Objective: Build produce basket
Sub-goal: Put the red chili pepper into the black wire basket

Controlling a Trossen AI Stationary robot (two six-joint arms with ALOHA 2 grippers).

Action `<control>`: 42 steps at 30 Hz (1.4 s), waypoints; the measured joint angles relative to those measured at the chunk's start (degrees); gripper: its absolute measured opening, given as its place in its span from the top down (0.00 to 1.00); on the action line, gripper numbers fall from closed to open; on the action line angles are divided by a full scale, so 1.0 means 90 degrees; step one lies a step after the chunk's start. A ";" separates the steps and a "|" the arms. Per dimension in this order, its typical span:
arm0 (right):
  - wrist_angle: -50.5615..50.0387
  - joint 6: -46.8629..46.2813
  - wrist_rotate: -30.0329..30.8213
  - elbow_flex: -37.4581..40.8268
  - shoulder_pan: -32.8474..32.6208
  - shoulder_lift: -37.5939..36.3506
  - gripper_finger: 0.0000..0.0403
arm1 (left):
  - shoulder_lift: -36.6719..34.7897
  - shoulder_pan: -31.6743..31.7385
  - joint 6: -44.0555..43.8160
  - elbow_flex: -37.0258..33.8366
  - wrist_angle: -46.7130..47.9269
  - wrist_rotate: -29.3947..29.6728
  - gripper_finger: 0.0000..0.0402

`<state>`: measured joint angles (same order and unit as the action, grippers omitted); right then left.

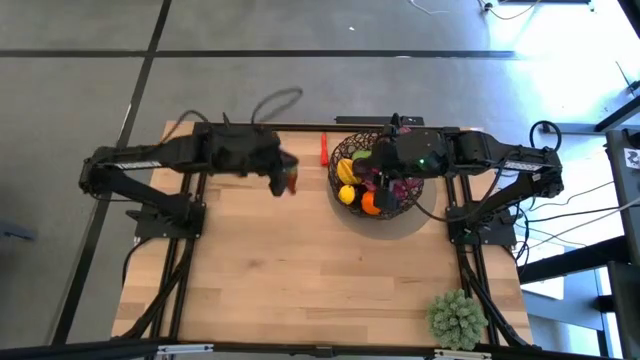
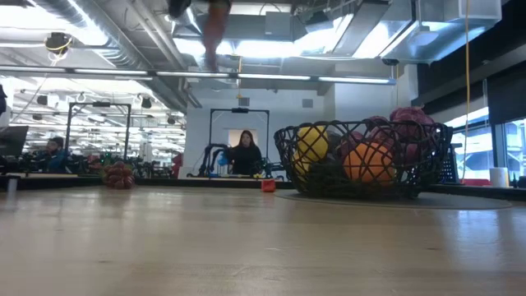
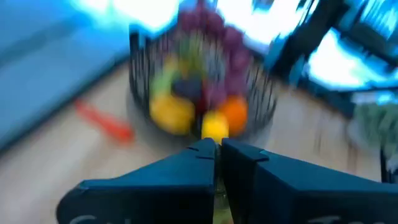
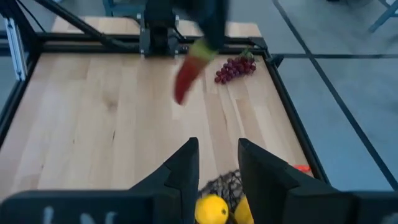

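left pincer [image 1: 287,180] holds a red-green fruit [image 4: 186,78] aloft; right pincer [image 4: 216,163] narrowly parted over basket [image 1: 400,205].

A large open lab is showing behind the bench [image 2: 246,247]: exposed ceiling ducts [image 2: 115,37], more rigs, a person [image 2: 245,154] sitting.

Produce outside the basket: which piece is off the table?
The red, green-topped piece, hanging from the left pincer; the purple grapes and the slim red piece lie on the tabletop.
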<state>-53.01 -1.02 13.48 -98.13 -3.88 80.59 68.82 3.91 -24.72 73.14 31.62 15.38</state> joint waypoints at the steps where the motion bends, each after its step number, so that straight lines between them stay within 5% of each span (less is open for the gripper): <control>1: 0.0086 -0.0010 -0.0008 0.0000 0.0000 0.0020 0.72 | 0.0000 0.0052 0.0260 0.0165 -0.0159 0.0046 1.00; 8: 0.0480 -0.0026 0.0141 0.0003 0.0000 0.0171 0.70 | -0.0007 0.0194 0.1277 0.0977 -0.0567 0.0060 1.00; 17: 0.0973 0.0324 0.0329 0.0005 0.0163 0.0382 0.56 | 0.0020 0.0191 0.1480 0.1062 -0.0547 0.0055 1.00; 32: 0.1524 -0.0110 0.0203 0.0005 0.0256 0.0810 0.56 | 0.0041 0.0191 0.1656 0.1061 -0.0612 0.0046 1.00; 42: 0.2359 0.0679 -0.0163 0.0005 0.0253 0.1324 0.56 | 0.0041 0.0189 0.1833 0.1061 -0.1012 -0.0317 1.00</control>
<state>-31.77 5.09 12.01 -98.08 -1.61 92.50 69.19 5.61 -8.23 82.70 22.51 12.53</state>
